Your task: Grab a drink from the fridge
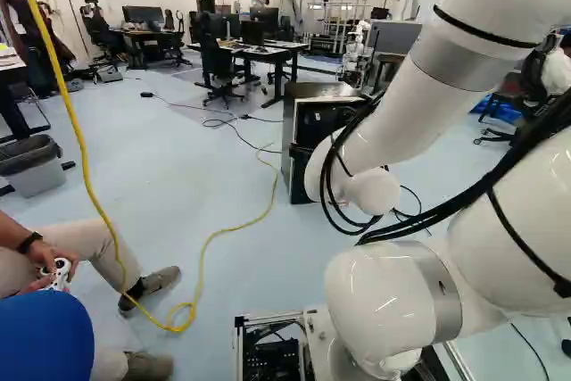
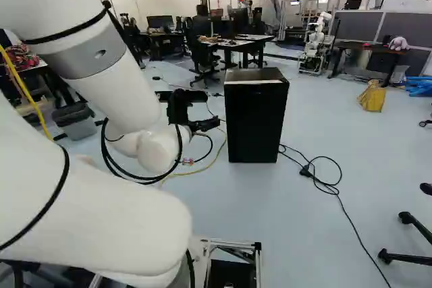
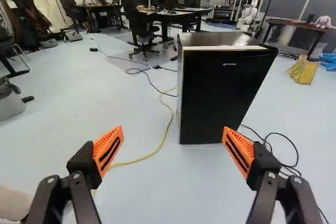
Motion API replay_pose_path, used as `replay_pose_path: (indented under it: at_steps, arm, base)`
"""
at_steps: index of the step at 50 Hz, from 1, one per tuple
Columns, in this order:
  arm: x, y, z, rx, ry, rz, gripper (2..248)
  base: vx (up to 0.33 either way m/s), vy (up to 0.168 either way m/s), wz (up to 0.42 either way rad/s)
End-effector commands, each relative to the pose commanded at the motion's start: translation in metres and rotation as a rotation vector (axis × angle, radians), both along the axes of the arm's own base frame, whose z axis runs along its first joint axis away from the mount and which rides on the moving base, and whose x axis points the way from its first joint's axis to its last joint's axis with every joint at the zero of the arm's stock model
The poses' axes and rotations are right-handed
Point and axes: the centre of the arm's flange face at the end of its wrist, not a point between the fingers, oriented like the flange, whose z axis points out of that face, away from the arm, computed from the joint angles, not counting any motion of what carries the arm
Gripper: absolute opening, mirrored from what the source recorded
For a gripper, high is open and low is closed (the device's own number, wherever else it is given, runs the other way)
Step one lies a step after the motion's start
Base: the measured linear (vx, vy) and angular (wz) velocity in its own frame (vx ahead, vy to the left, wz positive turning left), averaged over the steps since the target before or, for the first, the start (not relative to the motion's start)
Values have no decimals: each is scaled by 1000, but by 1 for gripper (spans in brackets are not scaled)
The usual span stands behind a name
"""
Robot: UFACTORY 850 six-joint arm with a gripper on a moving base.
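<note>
1. Ahead of the gripper, well apart from it, stands the fridge, upright on the floor, its long axis vertical and its black door turned roughly toward the arm.
2. Across the gripper's line, the fridge sits off to the robot's right: its side edge falls near the midline between the fingers, and most of the door lies beyond that. This offset is what the coming move turns on.
3. The fingers are spread wide, orange pads facing each other, nothing between them.
4. No drink is in sight; I judge it to be inside, behind a door that looks closed. I can make out no handle.
5. The task seems at its start, in the approach. Next, the gripper should shift right and forward to a door edge; which one opens, I cannot tell.
6. Pushing on the flat face could shove the fridge instead of opening it.
</note>
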Motion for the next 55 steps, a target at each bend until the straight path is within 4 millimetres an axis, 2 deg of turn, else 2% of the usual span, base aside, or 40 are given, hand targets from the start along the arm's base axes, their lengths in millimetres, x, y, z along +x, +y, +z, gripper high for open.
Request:
replay_pose_path:
  at_steps: [24,55]
  arm:
    - [0,0,0,0,0,0,247]
    - [0,0,0,0,0,0,247]
  base:
    - [20,0,-1]
    - [83,0,-2]
